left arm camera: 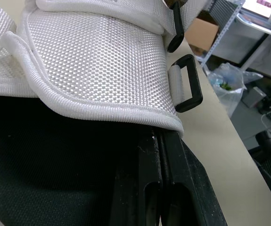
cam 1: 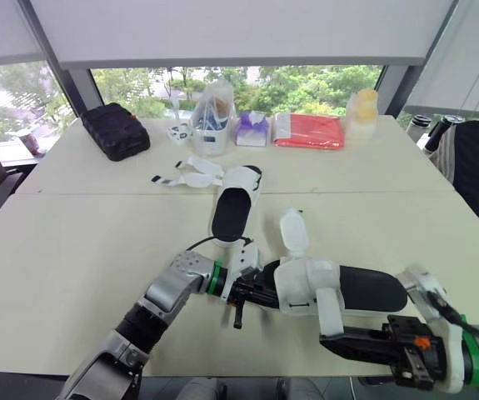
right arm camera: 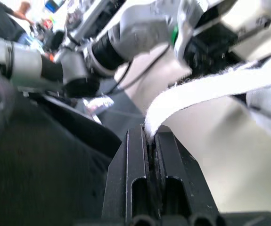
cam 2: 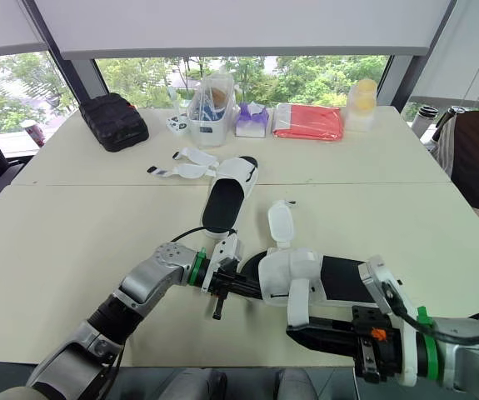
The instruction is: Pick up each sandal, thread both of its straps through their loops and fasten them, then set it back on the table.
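Observation:
One white sandal with a black footbed [cam 1: 339, 287] is held just above the table's front edge. My left gripper [cam 1: 251, 293] is shut on its toe end; in the left wrist view the fingers [left arm camera: 173, 188] pinch the footbed's edge under the woven upper, beside a black loop [left arm camera: 189, 82]. My right gripper [cam 1: 329, 337] is shut on the white strap [cam 1: 331, 310] hanging down from the sandal's side, and the strap [right arm camera: 210, 87] enters the fingertips. A second strap [cam 1: 294, 232] sticks up, unfastened. The other sandal [cam 1: 235, 208] lies mid-table with its loose straps [cam 1: 185, 175] spread to the left.
Along the far edge stand a black bag [cam 1: 116, 131], a clear container [cam 1: 212, 121], a purple tissue pack [cam 1: 252, 129], a red package [cam 1: 309, 131] and yellow-lidded jars [cam 1: 362, 112]. A dark chair [cam 1: 476, 167] stands at the left.

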`<action>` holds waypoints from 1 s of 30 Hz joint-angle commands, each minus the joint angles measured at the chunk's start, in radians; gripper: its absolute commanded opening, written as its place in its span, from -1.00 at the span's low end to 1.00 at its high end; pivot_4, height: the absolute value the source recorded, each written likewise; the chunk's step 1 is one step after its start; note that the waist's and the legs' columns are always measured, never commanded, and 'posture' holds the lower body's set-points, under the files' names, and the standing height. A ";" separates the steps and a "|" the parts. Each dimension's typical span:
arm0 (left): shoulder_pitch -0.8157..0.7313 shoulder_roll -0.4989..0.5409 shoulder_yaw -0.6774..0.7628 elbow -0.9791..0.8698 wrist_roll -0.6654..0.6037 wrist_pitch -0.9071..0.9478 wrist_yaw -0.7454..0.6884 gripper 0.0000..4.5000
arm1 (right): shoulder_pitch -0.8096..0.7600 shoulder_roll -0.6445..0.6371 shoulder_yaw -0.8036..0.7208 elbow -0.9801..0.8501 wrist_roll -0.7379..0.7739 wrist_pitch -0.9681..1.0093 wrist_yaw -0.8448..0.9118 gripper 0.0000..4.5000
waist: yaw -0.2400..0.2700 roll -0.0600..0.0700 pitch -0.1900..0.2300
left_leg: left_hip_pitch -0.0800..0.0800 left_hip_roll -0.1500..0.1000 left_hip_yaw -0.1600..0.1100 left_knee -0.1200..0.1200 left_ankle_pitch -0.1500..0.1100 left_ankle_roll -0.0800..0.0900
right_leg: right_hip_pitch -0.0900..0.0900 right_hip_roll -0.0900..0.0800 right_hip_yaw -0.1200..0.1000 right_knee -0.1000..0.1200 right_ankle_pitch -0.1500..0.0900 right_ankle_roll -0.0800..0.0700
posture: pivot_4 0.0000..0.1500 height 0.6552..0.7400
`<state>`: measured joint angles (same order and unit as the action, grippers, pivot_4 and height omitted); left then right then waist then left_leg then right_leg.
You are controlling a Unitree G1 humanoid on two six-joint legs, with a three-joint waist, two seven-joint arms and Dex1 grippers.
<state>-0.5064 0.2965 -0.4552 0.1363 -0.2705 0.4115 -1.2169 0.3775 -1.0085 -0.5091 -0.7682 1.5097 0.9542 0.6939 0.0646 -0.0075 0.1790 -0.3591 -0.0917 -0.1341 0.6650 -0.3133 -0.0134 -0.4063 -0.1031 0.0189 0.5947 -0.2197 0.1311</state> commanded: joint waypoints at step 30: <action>0.016 0.005 -0.006 0.010 0.038 0.018 0.049 -1.00 | -0.771 0.077 0.462 0.662 -0.621 -0.171 -0.096 0.59 | -0.017 0.003 -0.001 | 0.000 -0.001 0.001 0.000 0.000 0.001 | -0.001 0.001 0.001 0.000 0.001 -0.001 | 1.00 1.00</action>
<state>-0.4954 0.3019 -0.4465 0.1142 -0.2702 0.4229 -1.1978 -0.3737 -0.9237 -0.0808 -0.1328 0.9599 0.7979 0.5449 0.0474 -0.0043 0.1782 -0.3598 -0.0929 -0.1331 0.6650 -0.3133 -0.0127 -0.4079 -0.1024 0.0197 0.5950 -0.2188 0.1305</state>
